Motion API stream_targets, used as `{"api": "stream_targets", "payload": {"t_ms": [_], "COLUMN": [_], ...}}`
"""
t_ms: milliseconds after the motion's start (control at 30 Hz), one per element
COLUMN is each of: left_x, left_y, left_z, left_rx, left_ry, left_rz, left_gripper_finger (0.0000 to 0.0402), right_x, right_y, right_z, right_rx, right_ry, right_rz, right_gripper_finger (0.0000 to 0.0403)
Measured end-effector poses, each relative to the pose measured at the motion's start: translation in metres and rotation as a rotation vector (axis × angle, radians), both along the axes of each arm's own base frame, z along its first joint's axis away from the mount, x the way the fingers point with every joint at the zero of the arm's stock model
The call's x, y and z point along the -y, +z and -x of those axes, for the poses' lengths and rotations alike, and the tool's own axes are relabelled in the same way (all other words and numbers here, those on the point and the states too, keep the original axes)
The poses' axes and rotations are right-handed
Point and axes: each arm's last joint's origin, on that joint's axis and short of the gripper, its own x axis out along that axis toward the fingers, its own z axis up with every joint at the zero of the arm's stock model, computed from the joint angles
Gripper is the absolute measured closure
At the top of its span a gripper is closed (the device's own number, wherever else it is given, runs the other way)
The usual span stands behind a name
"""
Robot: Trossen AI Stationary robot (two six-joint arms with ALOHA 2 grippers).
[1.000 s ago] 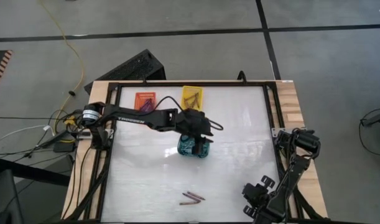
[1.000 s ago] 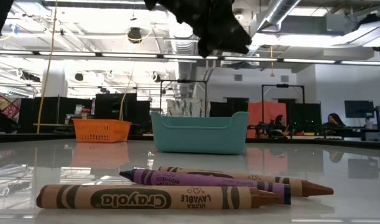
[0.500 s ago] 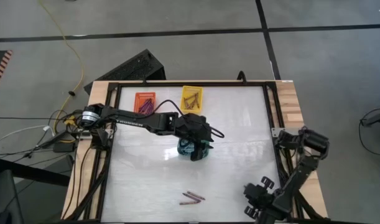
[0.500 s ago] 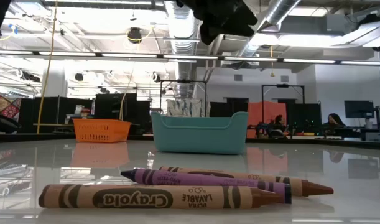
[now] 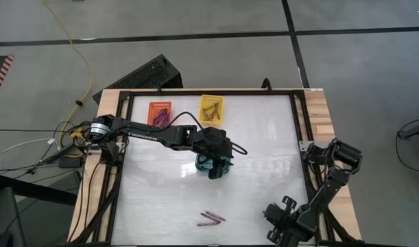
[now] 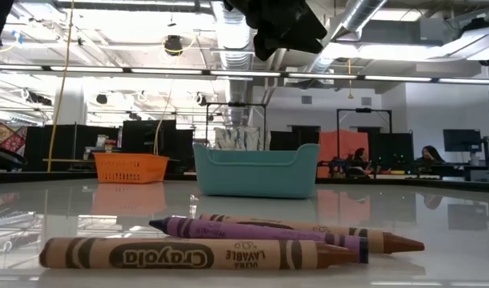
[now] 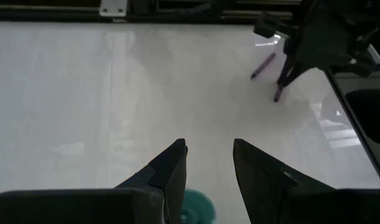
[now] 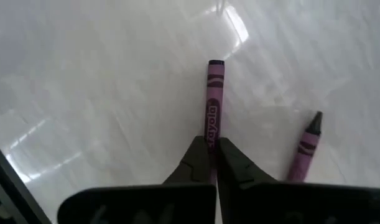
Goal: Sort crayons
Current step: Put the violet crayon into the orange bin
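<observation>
On the glossy white desk (image 5: 264, 171), the right gripper (image 8: 212, 157) has its jaws pinched on a short purple paper-wrapped crayon (image 8: 212, 102), ready for sorting; the left gripper (image 7: 208, 163) hangs part-open above the teal plastic basket (image 6: 256, 170).

Purple crayons (image 8: 213, 102), brown crayon (image 6: 188, 254); teal basket (image 6: 256, 170), orange basket (image 6: 130, 167)

right gripper (image 8: 212, 160) pinched on purple crayon (image 8: 213, 106); second purple crayon (image 8: 305, 149) beside, white table (image 8: 84, 74)
</observation>
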Motion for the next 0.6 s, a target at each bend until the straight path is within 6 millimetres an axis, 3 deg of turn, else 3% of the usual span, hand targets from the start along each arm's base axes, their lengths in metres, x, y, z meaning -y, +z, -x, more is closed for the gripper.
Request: {"api": "stream_targets", "payload": {"t_ms": [233, 600], "left_x": [0.024, 0.094], "left_y": [-0.007, -0.021], "left_z": [0.007, 0.03], "left_rx": [-0.085, -0.195], "left_ry": [-0.059, -0.114], "left_rz": [-0.009, -0.1], "left_gripper_finger": [0.0281, 0.0281], "right_x": [0.007, 0.051], "right_y": [0.01, 0.065], "right_z": [-0.016, -0.039], "right_rx": [0.009, 0.185], "right_ry": [0.063, 0.152], "right_rz": [0.001, 0.122], "right_gripper_finger": [0.04, 0.0403]}}
